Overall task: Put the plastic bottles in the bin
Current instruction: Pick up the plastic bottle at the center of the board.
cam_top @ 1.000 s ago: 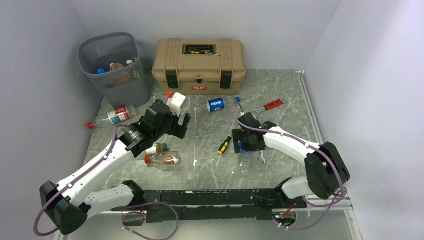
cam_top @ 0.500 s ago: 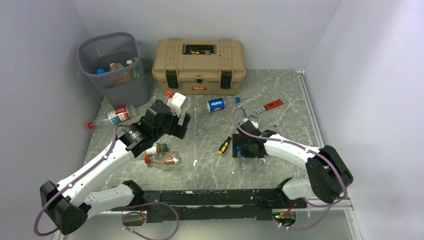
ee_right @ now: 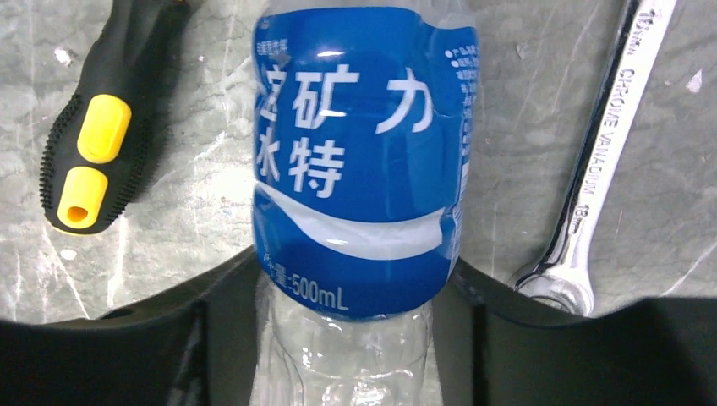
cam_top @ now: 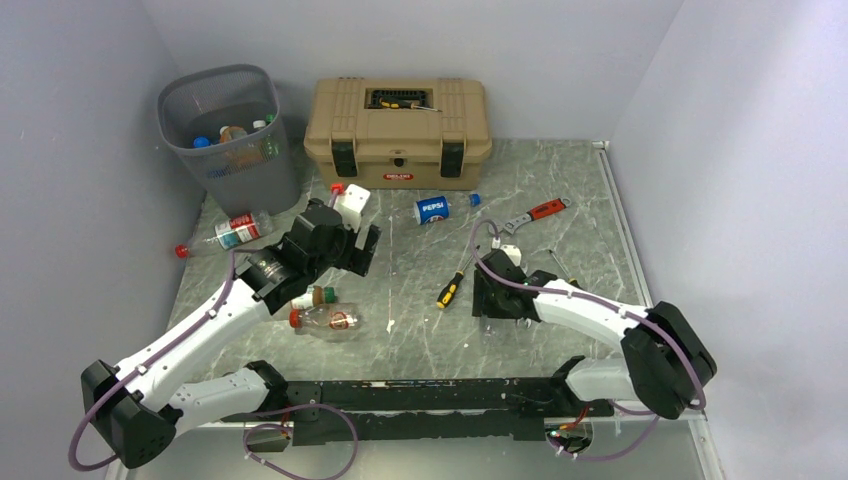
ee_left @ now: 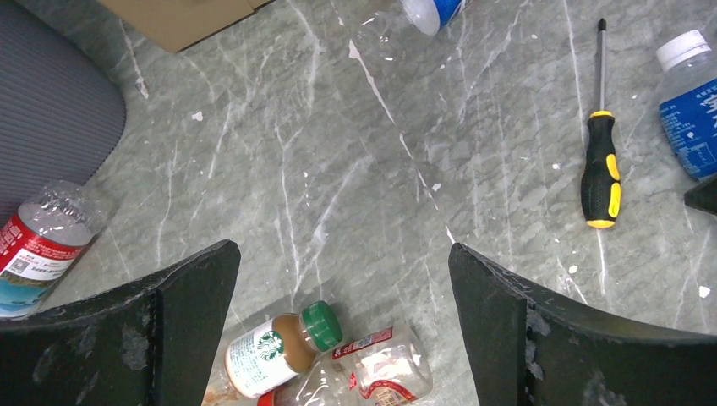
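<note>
Straddling blue-label water bottle (ee_right: 363, 169) on desk (cam_top: 410, 280), right end effector (ee_right: 355, 292) sits flush against both sides; clenched or not, cannot tell. Bottle cap cut off; overhead view hides bottle under wrist. Left end effector (ee_left: 342, 254) released, empty. Bin (cam_top: 240, 170) far-left, well apart; binned bottles (cam_top: 232, 135) mostly mesh-hidden.

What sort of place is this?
Probably a robot test bench: a left arm and a right arm mounted at one table, plain walls around it, and bottles, a screwdriver, a toolbox and a bin.
</note>
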Controlling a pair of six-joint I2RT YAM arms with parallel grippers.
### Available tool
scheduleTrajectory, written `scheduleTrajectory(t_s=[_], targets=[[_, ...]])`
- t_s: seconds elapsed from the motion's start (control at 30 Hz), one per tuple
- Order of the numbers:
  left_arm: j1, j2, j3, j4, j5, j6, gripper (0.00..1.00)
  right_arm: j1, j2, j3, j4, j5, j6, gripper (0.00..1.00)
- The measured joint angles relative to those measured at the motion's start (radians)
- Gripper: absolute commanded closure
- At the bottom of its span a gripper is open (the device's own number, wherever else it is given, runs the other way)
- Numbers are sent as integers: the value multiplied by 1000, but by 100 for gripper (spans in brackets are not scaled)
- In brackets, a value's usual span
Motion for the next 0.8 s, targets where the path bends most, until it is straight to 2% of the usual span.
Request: scheduleTrajectory(t_s=[0.07, 0.13, 0.33, 0.47, 0.63, 0.8], targets=[[0, 0, 0, 0, -15, 0, 1, 2, -15, -12, 16, -2, 4, 56], [0, 3, 0, 0, -29, -1, 1, 5, -45, -17, 21, -7, 7, 60], [-1, -4, -1, 2, -71, -13, 1, 42, -229, -6, 10, -9, -36, 61], [-1, -82, -41, 44, -63, -15, 0, 73, -409, 35, 43, -57, -117, 62], [-1, -190, -81, 116, 11, -11, 1, 92, -604, 24, 213, -216, -206, 63], [-1, -287, -129, 228, 204, -51, 0, 97, -718, -95, 470, -385, -237, 64]])
